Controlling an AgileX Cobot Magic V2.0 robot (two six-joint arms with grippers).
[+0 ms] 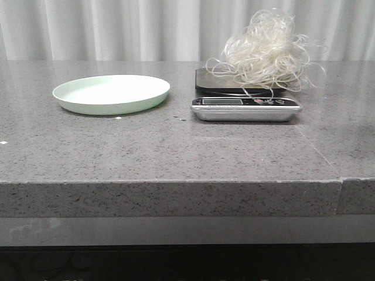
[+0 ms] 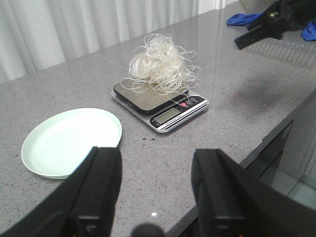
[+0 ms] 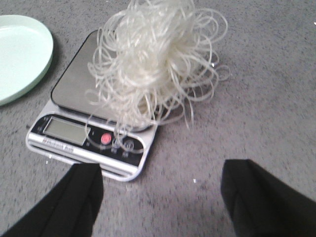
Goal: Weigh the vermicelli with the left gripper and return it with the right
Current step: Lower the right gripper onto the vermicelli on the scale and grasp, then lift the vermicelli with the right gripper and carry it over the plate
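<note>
Grey speckled stone counter (image 1: pixel 176 152), seam near right edge; pale pleated curtain (image 1: pixel 117 29) behind; even soft light.

Looks like a staged kitchen-style test bench rather than anyone's real home. There's a speckled grey stone countertop (image 1: pixel 176 146) with a digital kitchen scale (image 1: pixel 246 100) on it, and a pale green plate (image 1: pixel 111 93) to the scale's left. Behind the scale it's only plain white curtains (image 1: pixel 117 29), like a lab backdrop.
</note>
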